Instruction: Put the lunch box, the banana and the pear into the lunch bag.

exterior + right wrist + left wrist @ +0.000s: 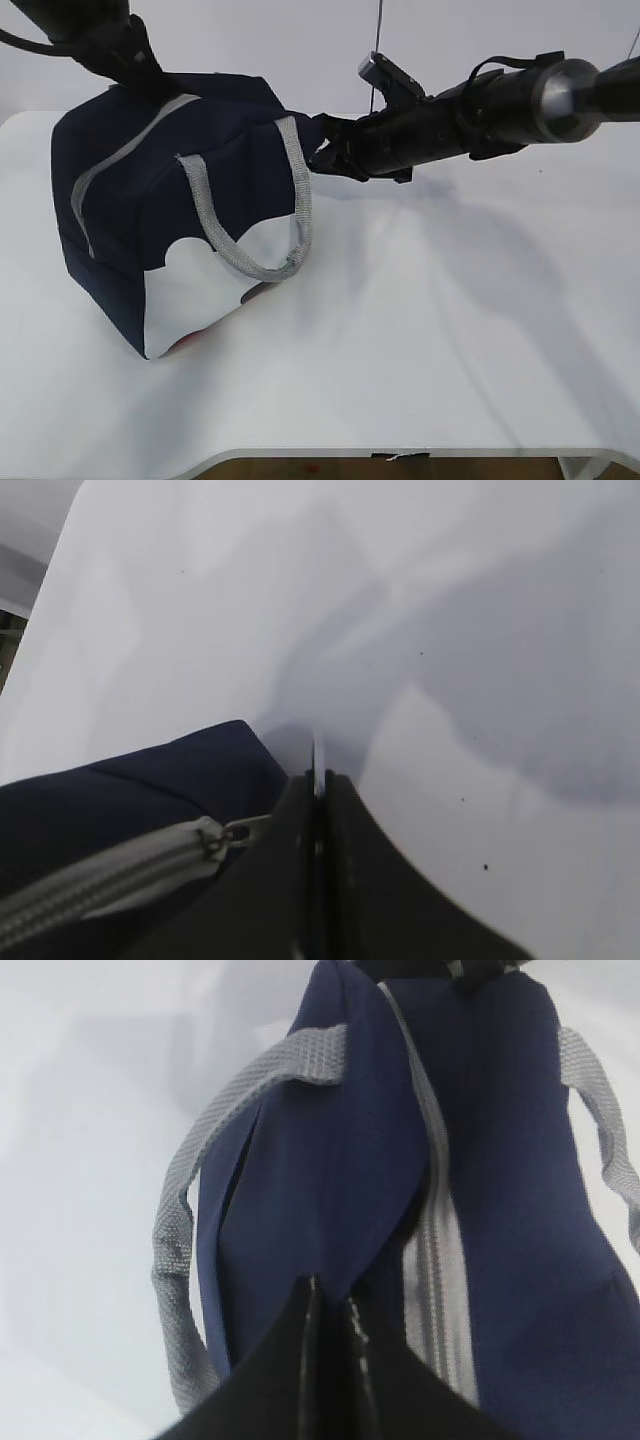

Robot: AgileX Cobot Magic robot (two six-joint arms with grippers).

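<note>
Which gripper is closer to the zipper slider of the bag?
Right. The right gripper is shut right beside the slider at the bag's end; the left gripper pinches fabric partway along the zipper.

Right arm [480,110]: matt black tubular casing, with a bare brushed-metal band [562,92] around its thick far section; black cable looped along the top; small dark grey camera block [388,72] mounted above the wrist

Right gripper [325,150]: black, angular, with glossy flat fingers [345,880]

Left arm [85,30]: black throughout, bulky rounded housing, one black cable curving off its side

Left gripper [330,1305]: glossy black fingers [290,1370], tapering to thin edges
</note>
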